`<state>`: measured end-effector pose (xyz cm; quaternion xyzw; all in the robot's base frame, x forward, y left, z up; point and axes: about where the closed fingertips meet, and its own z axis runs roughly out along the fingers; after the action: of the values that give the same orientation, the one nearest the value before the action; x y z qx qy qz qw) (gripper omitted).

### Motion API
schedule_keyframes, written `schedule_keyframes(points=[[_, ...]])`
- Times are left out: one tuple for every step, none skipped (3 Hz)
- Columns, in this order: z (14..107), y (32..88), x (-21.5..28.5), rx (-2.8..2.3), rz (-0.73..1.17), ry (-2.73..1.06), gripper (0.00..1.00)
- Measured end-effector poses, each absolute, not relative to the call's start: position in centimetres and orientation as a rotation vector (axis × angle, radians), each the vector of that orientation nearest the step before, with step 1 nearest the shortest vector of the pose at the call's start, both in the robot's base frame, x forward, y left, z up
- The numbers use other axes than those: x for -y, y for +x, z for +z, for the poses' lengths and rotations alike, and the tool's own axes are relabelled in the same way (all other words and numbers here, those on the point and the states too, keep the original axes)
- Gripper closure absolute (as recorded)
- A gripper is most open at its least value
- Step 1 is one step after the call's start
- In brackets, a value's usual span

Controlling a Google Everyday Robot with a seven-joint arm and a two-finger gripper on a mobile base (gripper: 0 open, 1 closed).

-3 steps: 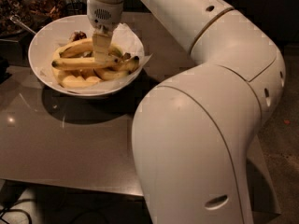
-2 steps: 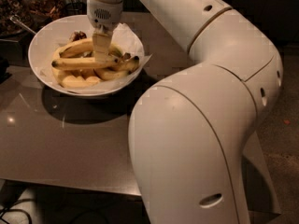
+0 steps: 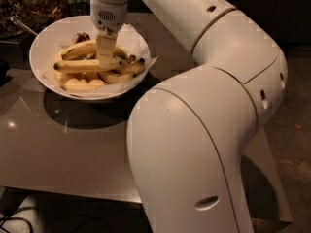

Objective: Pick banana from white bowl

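The gripper (image 3: 106, 58) hung straight down into the white bowl (image 3: 43, 42), its tip towards the right end of the banana (image 3: 75, 67). The banana lay across the bowl's centre on top of other bananas (image 3: 83, 85) (shorter, paler ones). Whether the gripper had hold of it could not be told. The bowl stood on a grey table (image 3: 58, 144).

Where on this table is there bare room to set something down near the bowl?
The table is bare in front of the white bowl, out to its near edge, bordered on the right by the robot arm. The bowl is crowded: the gripper is down at the banana among other bananas. Behind the bowl sits clutter.
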<state>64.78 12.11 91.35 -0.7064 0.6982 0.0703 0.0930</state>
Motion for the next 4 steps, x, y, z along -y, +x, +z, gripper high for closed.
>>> schedule_keyframes(points=[[90.8, 64.9, -12.2, -2.081, 0.213, -2.103, 0.51], [90.3, 65.1, -12.3, -2.089, 0.22, -2.11, 0.51], [89.7, 65.2, -12.3, -2.099, 0.23, -2.114, 0.51], [89.1, 65.4, -12.2, -2.107, 0.243, -2.122, 0.5]])
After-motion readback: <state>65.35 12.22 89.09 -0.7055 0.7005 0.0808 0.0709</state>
